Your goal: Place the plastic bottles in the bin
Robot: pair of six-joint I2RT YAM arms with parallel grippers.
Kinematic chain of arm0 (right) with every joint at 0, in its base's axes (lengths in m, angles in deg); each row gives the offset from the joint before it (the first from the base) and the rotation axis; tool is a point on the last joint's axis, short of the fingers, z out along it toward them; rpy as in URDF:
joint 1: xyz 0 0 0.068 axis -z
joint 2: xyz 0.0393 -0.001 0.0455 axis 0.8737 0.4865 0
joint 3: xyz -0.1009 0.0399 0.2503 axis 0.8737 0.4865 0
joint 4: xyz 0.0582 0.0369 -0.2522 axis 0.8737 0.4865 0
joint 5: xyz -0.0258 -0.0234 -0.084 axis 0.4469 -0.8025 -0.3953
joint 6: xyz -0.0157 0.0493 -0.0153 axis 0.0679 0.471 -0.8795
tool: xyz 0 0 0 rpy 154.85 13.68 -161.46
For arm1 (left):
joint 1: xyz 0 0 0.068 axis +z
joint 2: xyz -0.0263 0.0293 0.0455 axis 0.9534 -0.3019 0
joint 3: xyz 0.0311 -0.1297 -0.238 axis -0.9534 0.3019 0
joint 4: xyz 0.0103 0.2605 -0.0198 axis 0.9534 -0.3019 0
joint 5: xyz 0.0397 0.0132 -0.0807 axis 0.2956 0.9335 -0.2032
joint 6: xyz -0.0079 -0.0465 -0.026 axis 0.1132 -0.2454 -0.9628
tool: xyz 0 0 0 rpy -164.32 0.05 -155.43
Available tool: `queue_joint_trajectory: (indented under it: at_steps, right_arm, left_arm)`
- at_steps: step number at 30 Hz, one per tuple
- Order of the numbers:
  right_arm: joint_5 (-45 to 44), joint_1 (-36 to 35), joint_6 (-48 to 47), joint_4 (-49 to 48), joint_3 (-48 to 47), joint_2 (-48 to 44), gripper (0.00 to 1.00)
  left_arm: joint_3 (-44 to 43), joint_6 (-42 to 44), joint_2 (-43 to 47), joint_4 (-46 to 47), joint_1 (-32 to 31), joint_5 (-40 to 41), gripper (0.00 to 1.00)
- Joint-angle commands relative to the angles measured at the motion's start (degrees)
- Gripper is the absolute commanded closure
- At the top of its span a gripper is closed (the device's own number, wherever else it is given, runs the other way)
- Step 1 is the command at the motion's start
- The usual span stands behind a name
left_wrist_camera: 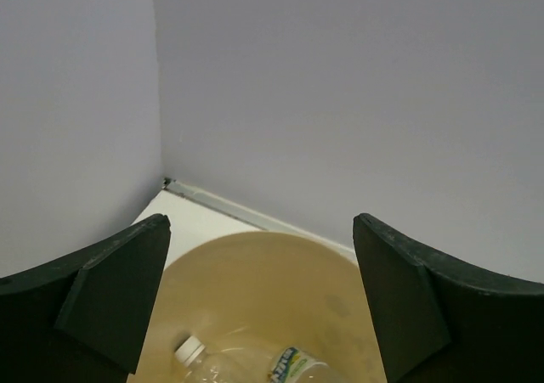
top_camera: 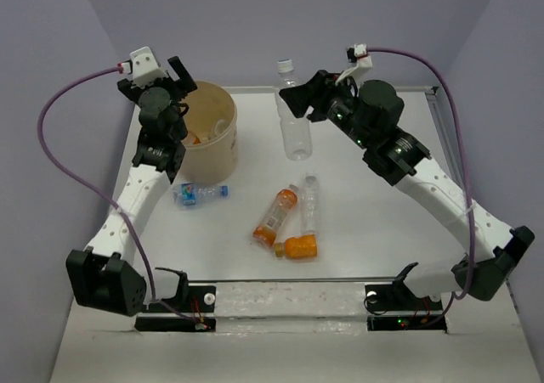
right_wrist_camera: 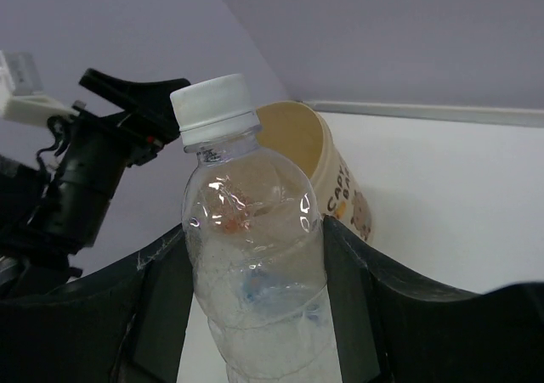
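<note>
While right pincer (top_camera: 295, 103) clamps clear bottle (right_wrist_camera: 255, 256), cap toward far wall (top_camera: 255, 26), left pincer (left_wrist_camera: 263, 302) wide over bin (top_camera: 225, 149)

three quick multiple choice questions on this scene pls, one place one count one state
1. The left gripper hangs: A over the bin; B low at the near edge; C touching the far wall.
2. Loose bottles lying on the table: A two; B four; C seven.
3. The right gripper is: A open; B shut on a clear bottle; C shut on an orange one.
A: its wrist view looks down into the bin. B: two orange, two clear. B: it clamps the bottle's body.
</note>
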Motion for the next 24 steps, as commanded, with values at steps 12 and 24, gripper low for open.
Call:
queue_joint_trajectory:
  at_steps: [12, 24]
  right_arm:
    - [9.8, -3.9, -4.7, -24.1, -28.9, 29.5, 0.51]
    - [5.9, -10.9, -11.8, -24.5, -62.5, 59.0, 0.44]
  left_arm:
    - [17.9, -23.1, 43.3, -29.0, -0.5, -11.3, 0.01]
    - [27.0, -35.3, 59.5, -48.3, -0.5, -7.3, 0.01]
